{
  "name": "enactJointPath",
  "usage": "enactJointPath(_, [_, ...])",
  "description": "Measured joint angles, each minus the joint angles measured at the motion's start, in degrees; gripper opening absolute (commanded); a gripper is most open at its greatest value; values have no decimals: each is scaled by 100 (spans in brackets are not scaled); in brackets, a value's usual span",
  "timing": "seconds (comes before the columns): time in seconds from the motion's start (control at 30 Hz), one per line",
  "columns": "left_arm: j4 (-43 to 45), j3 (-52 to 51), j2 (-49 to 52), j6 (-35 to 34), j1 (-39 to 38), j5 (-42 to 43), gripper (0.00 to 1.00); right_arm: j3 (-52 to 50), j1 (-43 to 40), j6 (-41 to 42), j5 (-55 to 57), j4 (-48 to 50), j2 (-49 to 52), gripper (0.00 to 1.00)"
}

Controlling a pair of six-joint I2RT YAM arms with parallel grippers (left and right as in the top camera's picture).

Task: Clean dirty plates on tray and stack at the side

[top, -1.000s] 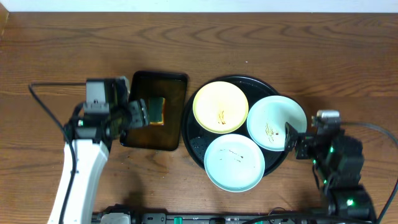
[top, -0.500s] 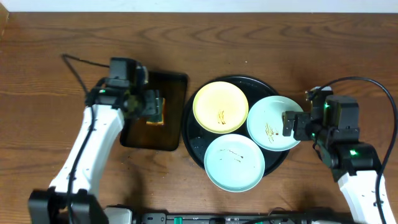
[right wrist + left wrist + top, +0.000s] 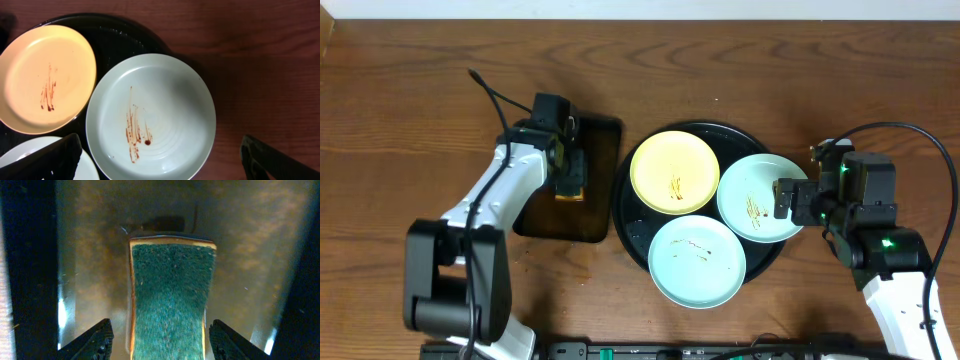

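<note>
Three plates lie on the round black tray (image 3: 638,236): a pale yellow plate (image 3: 674,172), a mint plate (image 3: 764,197) at right, and a mint plate (image 3: 697,260) in front, all with brown sauce streaks. My right gripper (image 3: 787,198) is open above the right mint plate (image 3: 150,117), its fingers spread to either side; the yellow plate (image 3: 47,77) also shows there. My left gripper (image 3: 570,172) is open over a green sponge (image 3: 170,297) with its fingers on both sides, not touching.
The sponge (image 3: 571,186) lies in a rectangular dark brownish tray (image 3: 545,220) left of the black tray. Wooden table (image 3: 770,80) all round. A cable trails from each arm.
My left gripper has moved right and further back over the rectangular tray, now straddling the sponge. My right arm shifted slightly back over the right mint plate, then held still.
</note>
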Motion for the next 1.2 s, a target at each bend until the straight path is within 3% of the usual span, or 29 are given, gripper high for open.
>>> enactJointPath(0.13, [35, 0, 205, 0, 0, -20, 59, 0, 2, 0, 0, -2, 0, 99])
enactJointPath(0.23, [37, 0, 271, 0, 0, -17, 44, 0, 0, 0, 0, -2, 0, 99])
enactJointPath(0.37, [46, 0, 273, 28, -4, -13, 35, 0, 0, 0, 0, -2, 0, 99])
enactJointPath(0.73, [219, -79, 273, 22, -4, 28, 33, 0, 2, 2, 79, -155, 0, 99])
enactJointPath(0.87, [457, -223, 273, 20, -4, 33, 19, 0, 0, 26, 474, -326, 0, 99])
enactJointPath(0.9, [474, -232, 273, 50, -4, 31, 11, 0, 2, 33, 570, -352, 0, 99])
enactJointPath(0.97, [487, -232, 273, 61, -4, 33, 8, 0, 0, 48, 732, -400, 0, 99])
enactJointPath(1.0, [490, -232, 273, 52, -4, 31, 8, 0, 0, 50, 796, -407, 0, 98])
enactJointPath(1.13, [472, -232, 273, 42, -4, 31, 7, 0, 0, 85, 953, -411, 22, 68])
enactJointPath(1.2, [407, -229, 267, 42, -4, 31, 8, 0, -7, 166, 1012, -400, 138, 61])
